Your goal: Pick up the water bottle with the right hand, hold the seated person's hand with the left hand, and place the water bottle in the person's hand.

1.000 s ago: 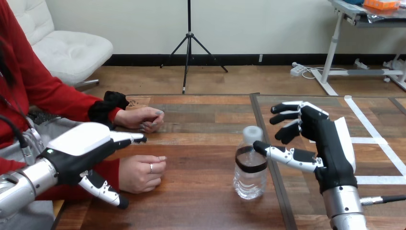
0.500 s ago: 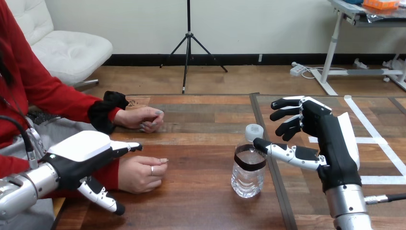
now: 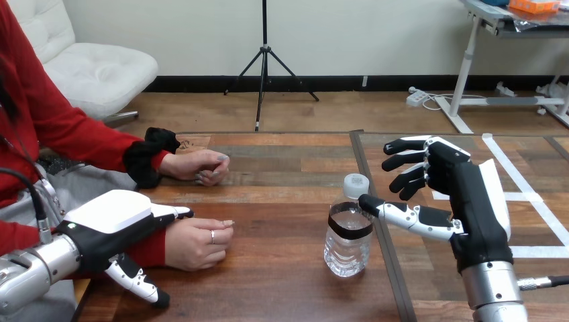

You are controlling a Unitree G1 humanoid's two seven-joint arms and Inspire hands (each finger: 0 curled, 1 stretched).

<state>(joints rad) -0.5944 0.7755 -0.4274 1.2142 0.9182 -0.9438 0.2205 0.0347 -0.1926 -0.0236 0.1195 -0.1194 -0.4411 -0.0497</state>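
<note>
- Where the wooden table [image 3: 282, 282] shows its dark, grainy planks, a clear plastic water bottle [image 3: 349, 235] stands upright near the middle, just left of a dark seam strip [image 3: 376, 221] that runs across the tabletop.
- Its body is ribbed and see-through, with a white screw cap [image 3: 355, 182] and a dark band round its shoulder.
- On the bottle's right is the right hand [image 3: 470, 201], black with a smooth white shell on its back, open and gripping nothing. Its thumb [image 3: 402, 216] stretches out level towards the bottle's shoulder; whether the tip touches the plastic cannot be told. Its fingers [image 3: 406, 161] are loosely bent in the air behind and above the cap.
- White tape lines [image 3: 530, 194] cross the planks at the right.
- At the table's near-left edge the left hand [image 3: 107, 215] is also open, with fingers [image 3: 171, 212] straight over the red-sleeved wrist of the person's nearer hand [image 3: 198, 241], and it grips nothing.
- That nearer hand rests loosely curled on the wood; the person's farther hand [image 3: 201, 168] lies curled further back.
</note>
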